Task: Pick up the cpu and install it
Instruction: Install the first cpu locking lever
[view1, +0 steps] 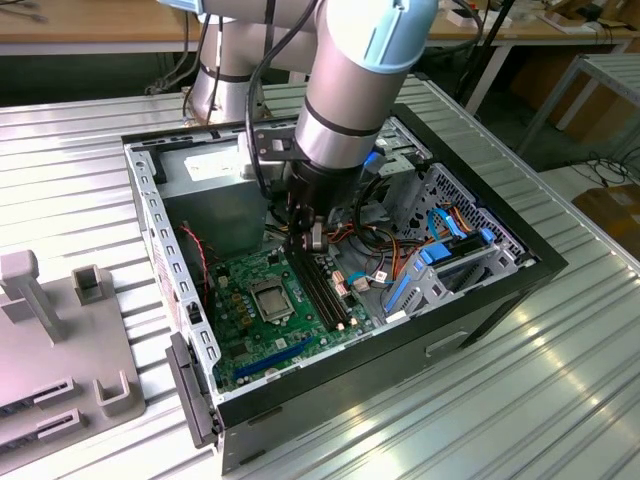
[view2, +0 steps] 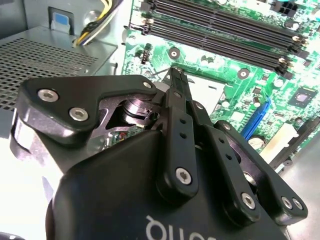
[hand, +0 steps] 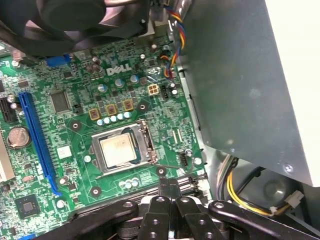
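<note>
We see the small square silver-grey cpu (hand: 119, 151) seated in the black-and-silver socket frame (hand: 148, 145) on the green motherboard (hand: 75, 130). Beside that frame, our black gripper (hand: 169, 187) hovers, fingers (view2: 176, 82) pressed together, gripping nothing.

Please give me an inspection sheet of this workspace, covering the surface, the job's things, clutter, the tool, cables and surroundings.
Surface: ribbed metal table carrying an open computer case, with the green motherboard lying inside it.
Job's things: the cpu sits inside the socket frame, silver top showing, in the first wrist view.
Clutter: grey holder fixtures on the table at the exterior view's left.
Tool: the tool is shut with nothing between its fingertips, poised above the board beside the socket.
Cables: yellow and black wires by the metal housing; mixed coloured wires and blue flat cables inside the case.
Surroundings: wooden benches and boxes beyond the table.
</note>
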